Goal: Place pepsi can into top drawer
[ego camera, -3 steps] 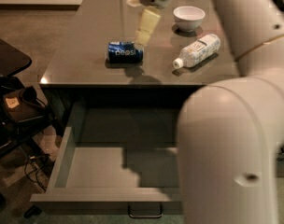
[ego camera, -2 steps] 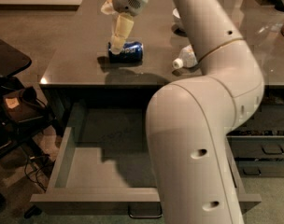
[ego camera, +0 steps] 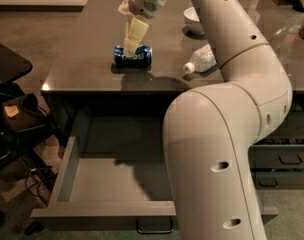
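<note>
The pepsi can, blue with white lettering, lies on its side near the front left of the grey counter. My gripper hangs right above the can's middle, its cream tip a little way above the top. The top drawer is pulled wide open below the counter edge. Its flat grey bottom is bare and its dark handle is at the front. My large white arm covers the drawer's right part.
A clear plastic bottle with a white label lies on the counter to the right of the can. A white bowl stands behind it. A black chair with cables is at the left. Dark closed drawers are at the right.
My arm has swung left and towards the camera. The gripper has moved from behind and to the right of the can to over its middle. The can has not moved.
</note>
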